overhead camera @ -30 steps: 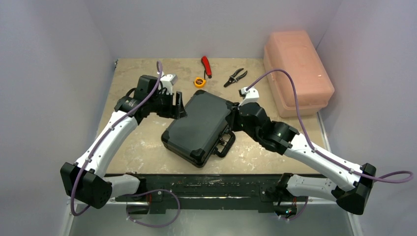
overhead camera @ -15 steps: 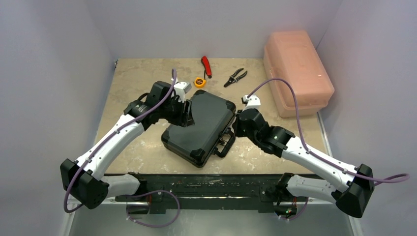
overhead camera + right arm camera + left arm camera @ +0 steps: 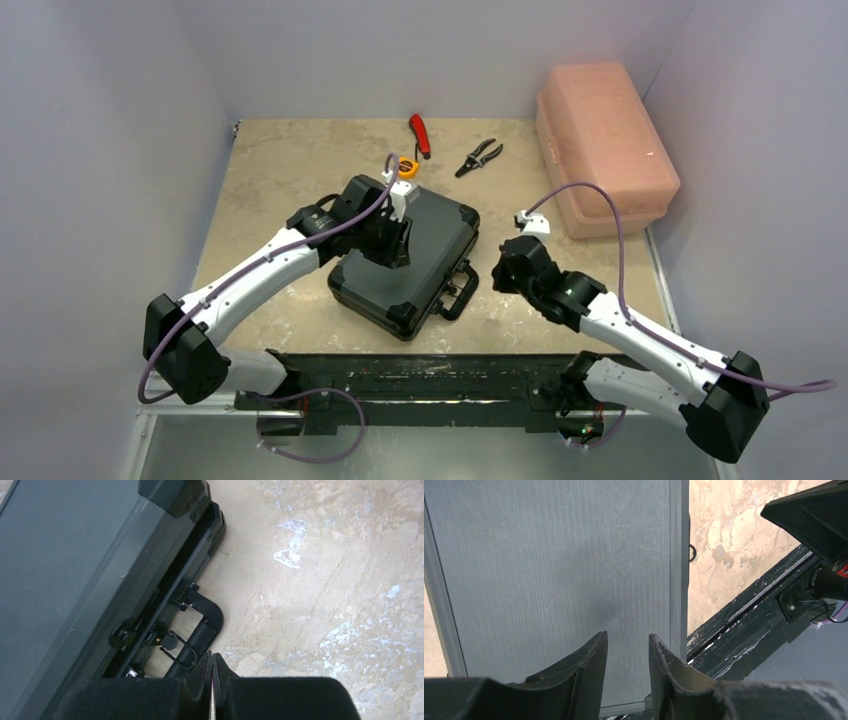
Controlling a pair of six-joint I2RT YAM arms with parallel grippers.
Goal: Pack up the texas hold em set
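Observation:
The black briefcase (image 3: 440, 232) lies shut and flat at the middle of the table, its handle (image 3: 458, 292) facing the near right. My left gripper (image 3: 392, 248) hovers over the lid (image 3: 549, 565), jaws slightly apart and empty (image 3: 628, 640). My right gripper (image 3: 493, 278) is shut and empty, just right of the handle (image 3: 205, 617), with its tips (image 3: 211, 656) close beside it above the table. The case side and latches show in the right wrist view (image 3: 65, 555). Chip stacks, card decks and round buttons are out of view.
A pink plastic box (image 3: 600, 140) stands at the back right. A yellow tape measure (image 3: 405, 167), a red-handled tool (image 3: 420, 135) and pliers (image 3: 480, 157) lie behind the case. A black rail (image 3: 420, 375) runs along the table's near edge.
My left gripper has moved right, from the case's left edge to over its lid. My right gripper has pulled back from the case's right side toward the near right, beside the handle.

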